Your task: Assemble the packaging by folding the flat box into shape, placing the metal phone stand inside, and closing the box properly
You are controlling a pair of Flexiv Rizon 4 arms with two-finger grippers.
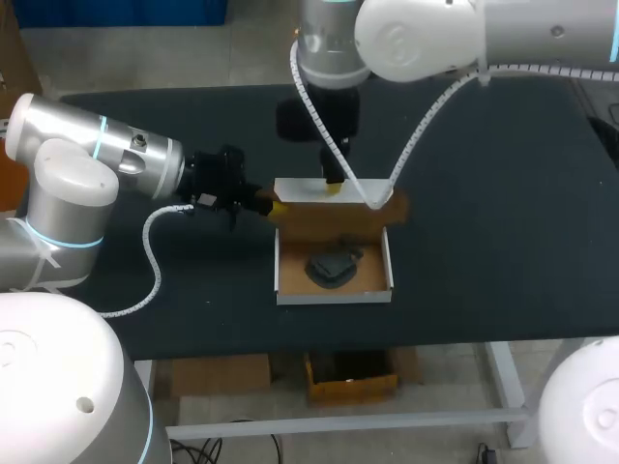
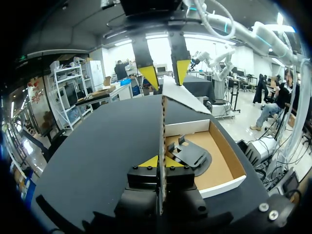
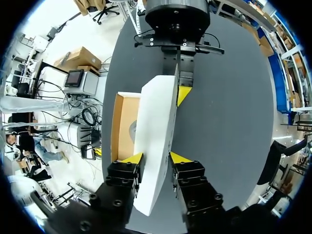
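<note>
a dark matte table [image 1: 503,242] bears an open cardboard box [image 1: 334,297], white outside and brown inside, which rests flat on its base near the table's middle, a little toward the front edge, lid flap raised.

Head overhead; wrists close; all share box [image 1: 334,295].

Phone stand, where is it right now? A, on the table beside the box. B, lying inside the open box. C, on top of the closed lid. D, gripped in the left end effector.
B: the stand lies on the floor of the box, with the lid raised behind it.
</note>
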